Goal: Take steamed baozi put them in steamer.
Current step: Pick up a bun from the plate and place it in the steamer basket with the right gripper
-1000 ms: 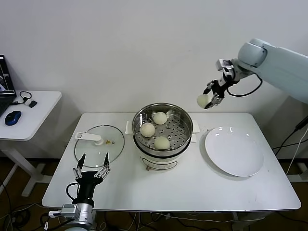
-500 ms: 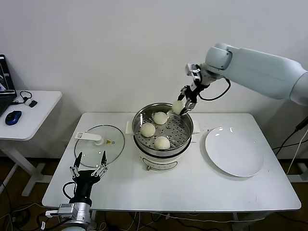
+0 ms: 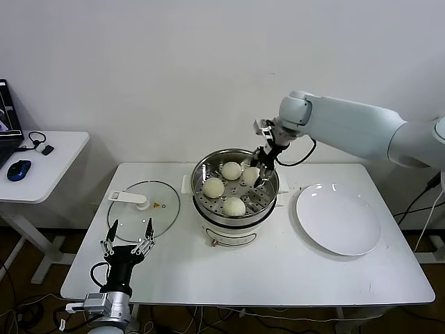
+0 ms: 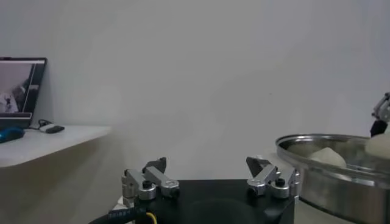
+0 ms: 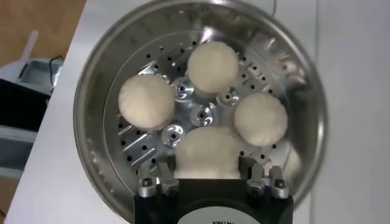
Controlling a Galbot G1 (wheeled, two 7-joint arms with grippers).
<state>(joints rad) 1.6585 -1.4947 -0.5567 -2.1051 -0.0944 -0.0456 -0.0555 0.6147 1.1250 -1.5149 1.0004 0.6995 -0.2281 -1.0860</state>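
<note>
1. Since the earlier frame the right gripper (image 3: 259, 172) has swung in from well right of the steamer (image 3: 235, 197) and come down inside its rim, bringing the fourth baozi (image 5: 206, 152) with it.
2. Its fingers (image 5: 159, 172) are clamped on either side of that baozi, which sits between them, low over the tray (image 5: 146, 143) at the far right of the pot; contact with the tray cannot be confirmed.
3. Deciding relation: the bun lies directly below the wrist, with bare tray under it. The three placed baozi (image 3: 213, 187) lie near but apart. It has no long axis.
4. Judgement: release comes next, then a straight lift clear of the rim.
5. The left gripper (image 3: 128, 246) is parked at the near left table (image 3: 306, 278) edge, fingers apart, beside the lid (image 3: 143, 210). The plate (image 3: 338, 218) holds no baozi.
</note>
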